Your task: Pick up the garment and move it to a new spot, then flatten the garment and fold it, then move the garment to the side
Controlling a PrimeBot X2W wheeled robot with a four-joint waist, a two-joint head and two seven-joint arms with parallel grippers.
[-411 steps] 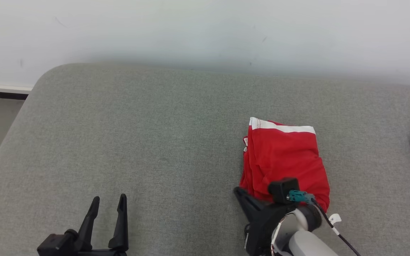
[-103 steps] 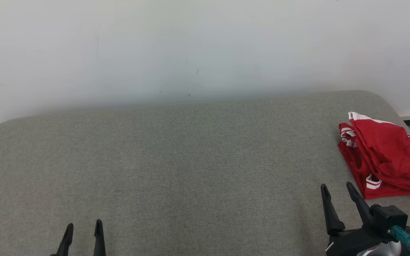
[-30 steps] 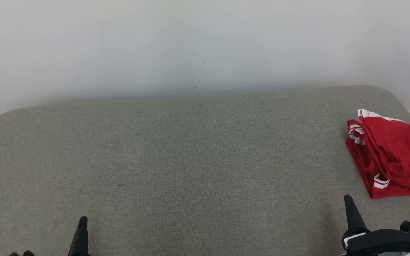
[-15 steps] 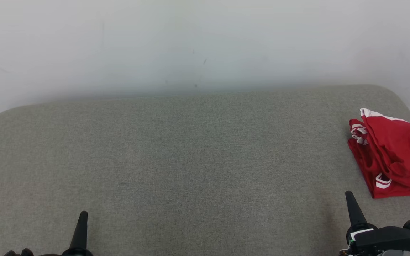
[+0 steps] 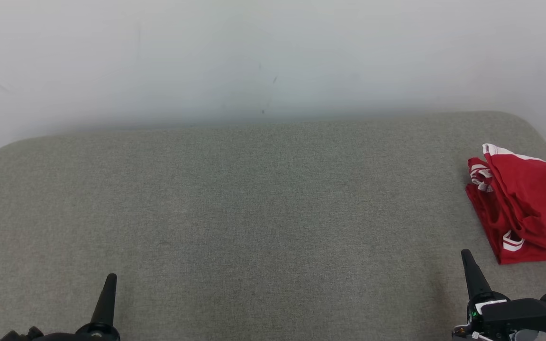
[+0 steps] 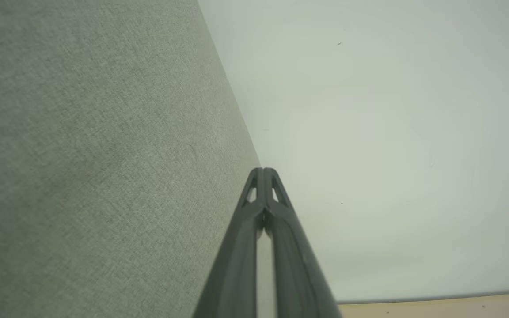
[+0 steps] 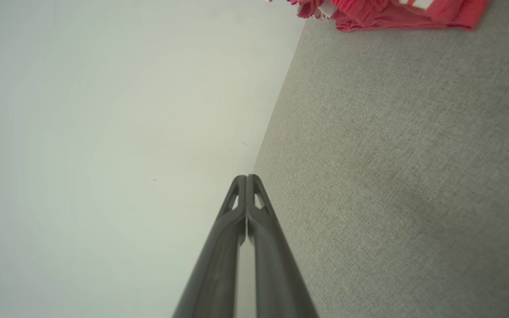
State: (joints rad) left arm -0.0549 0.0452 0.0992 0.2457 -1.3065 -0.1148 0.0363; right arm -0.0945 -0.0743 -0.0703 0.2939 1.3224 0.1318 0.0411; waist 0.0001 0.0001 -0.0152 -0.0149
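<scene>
Big grey fabric-topped table with rounded corners — sitting right against a plain white wall. Wall's got a few tiny dark marks.

Grey upholstered surface (white wall behind)

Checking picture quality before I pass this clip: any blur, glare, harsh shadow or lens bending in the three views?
Head view: soft even light, no glare, a faint shadow band where cushion meets wall; red garment sharp. Left wrist view: the floor line bows slightly, wide-angle bending. Right wrist view: garment at the top edge looks soft and washed out, cushion weave crisp.
</scene>
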